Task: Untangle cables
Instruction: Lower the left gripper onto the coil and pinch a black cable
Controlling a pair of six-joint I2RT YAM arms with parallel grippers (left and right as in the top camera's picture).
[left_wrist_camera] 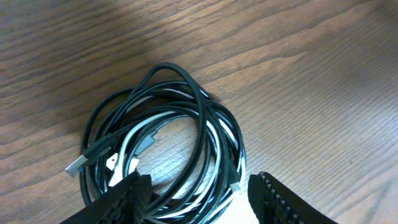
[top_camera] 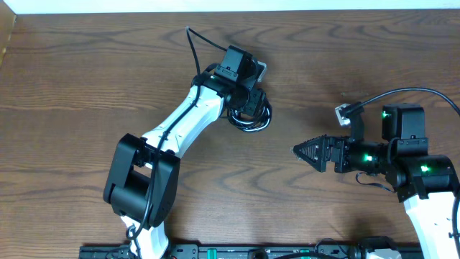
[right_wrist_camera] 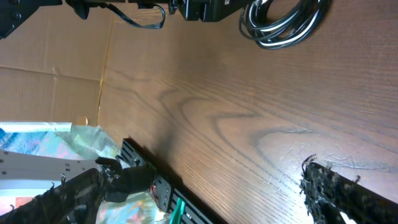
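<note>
Showing plug ends [left_wrist_camera: 76, 166] on cables [left_wrist_camera: 198, 118], left wrist only

The counter [top_camera: 86, 79] is brown wood grain. The cables [left_wrist_camera: 224, 134] lie on it in one coiled bundle, black and white together.

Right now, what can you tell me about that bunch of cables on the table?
The cables lie in one loose, round coil, flat on the wooden table. Thin black cords and a white one loop over and under each other, looking smooth and rubbery. Several small plug ends poke out of the loops, one with a silvery metal tip. The left gripper hangs open over the coil's edge, a finger on each side; whether it touches the cords is unclear.
</note>
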